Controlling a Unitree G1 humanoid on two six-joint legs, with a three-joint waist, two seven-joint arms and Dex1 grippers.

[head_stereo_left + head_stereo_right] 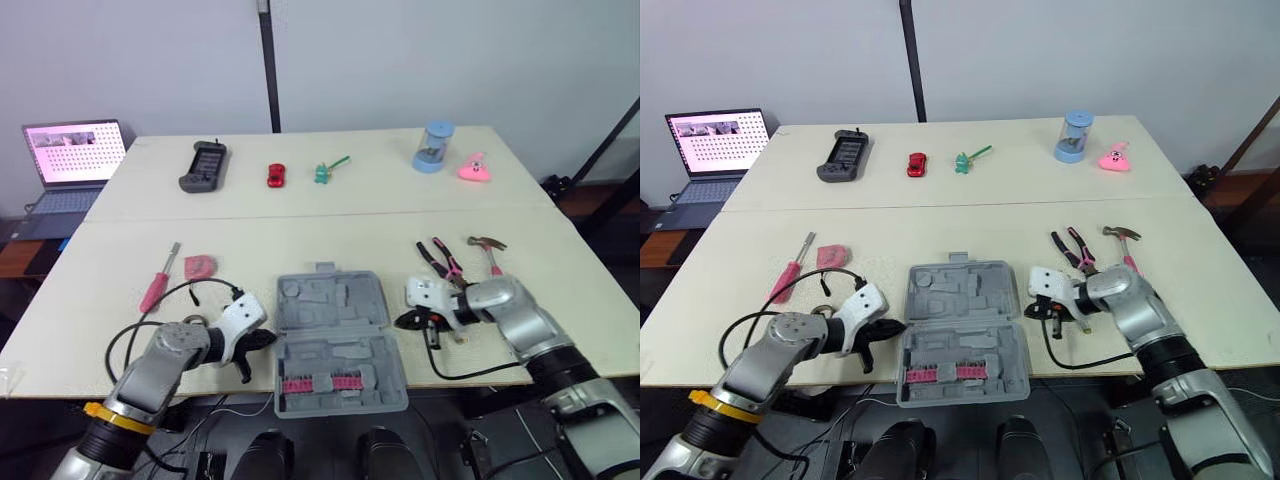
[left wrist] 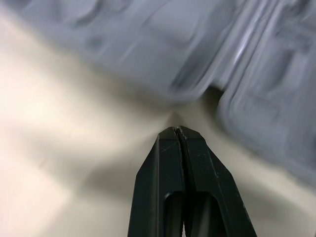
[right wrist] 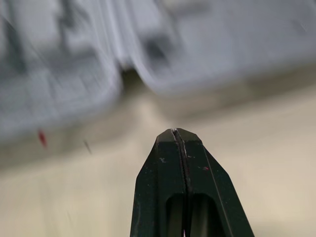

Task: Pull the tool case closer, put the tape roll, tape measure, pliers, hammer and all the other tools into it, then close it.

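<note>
Pale twin tables [image 1: 330,230], pushed end to end, stood under a white wall. At the near edge the left gripper [image 1: 263,341] had its two black fingers pressed together on nothing. Their tips were just beside the left wall of the grey moulded plastic tool case [image 1: 335,300], close to the notch where its two halves hinge. The right gripper [image 1: 408,321] mirrored it on the case's right side, fingers likewise together and empty. The case lay open and flat between them, its near half reaching past the table's front edge. A row of red bits [image 1: 322,384] sat in that half, and the other recesses were bare.

By my reading, the pull-closer step was at or near its end, and loading had not begun. The next move called for one arm to part its fingers and take a nearby tool. The black-and-pink-handled pliers [image 1: 440,262] and the pink-handled hammer [image 1: 490,252] lay just beyond the right gripper. The red-handled screwdriver [image 1: 156,282] and a small pink object [image 1: 200,266] lay beyond the left arm.

On the far table, well apart, sat a black handheld console [image 1: 203,165], a red toy car [image 1: 276,176], a green toy [image 1: 325,172], a blue lidded cylinder [image 1: 433,148] and a pink toy [image 1: 474,168]. An open laptop [image 1: 72,150] stood off the left corner, and a black pole [image 1: 268,70] ran up the wall.
</note>
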